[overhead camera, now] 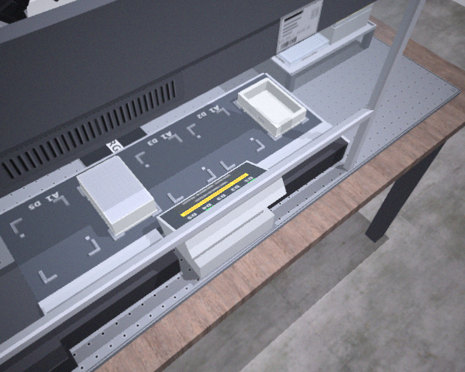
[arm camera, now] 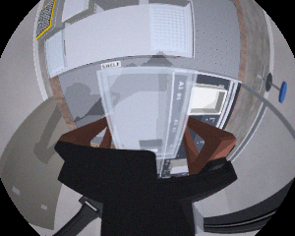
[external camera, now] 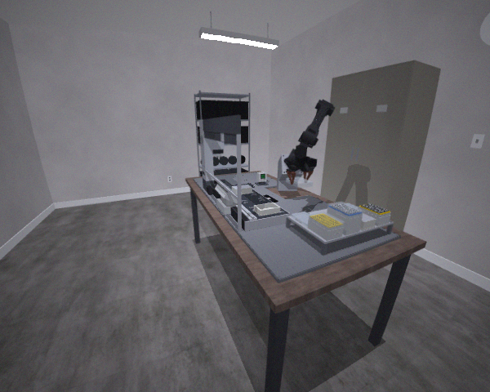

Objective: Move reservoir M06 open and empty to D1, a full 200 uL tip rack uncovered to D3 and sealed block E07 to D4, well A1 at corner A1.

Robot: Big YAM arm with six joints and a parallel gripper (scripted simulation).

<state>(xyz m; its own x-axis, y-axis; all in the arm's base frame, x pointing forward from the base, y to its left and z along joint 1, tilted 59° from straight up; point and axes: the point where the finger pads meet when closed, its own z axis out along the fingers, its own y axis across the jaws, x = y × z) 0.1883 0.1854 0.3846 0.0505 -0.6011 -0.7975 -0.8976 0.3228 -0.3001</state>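
My gripper point(arm camera: 147, 117) is shut on a clear tip-rack cover point(arm camera: 147, 114) and holds it flat in the air, its brown fingers on the two long sides. In the exterior view the arm point(external camera: 309, 135) is folded near its base, with the gripper point(external camera: 300, 175) hanging above the table's far end. The white one-well reservoir point(overhead camera: 272, 105) sits open in the D1 brackets. The white deep-well block point(overhead camera: 116, 194) sits in D4. The D3 brackets point(overhead camera: 160, 153) are empty. The shelf point(external camera: 342, 223) holds a yellow-topped rack point(external camera: 325, 221), a blue-edged rack point(external camera: 345, 208) and a yellow-edged rack point(external camera: 375, 209).
A status panel with a yellow bar point(overhead camera: 212, 194) stands in front of the deck row. A frame post point(overhead camera: 384, 80) rises at the deck's right end. The handler's dark housing point(overhead camera: 105, 72) runs behind the deck. A pale plate point(arm camera: 170, 27) lies on the shelf.
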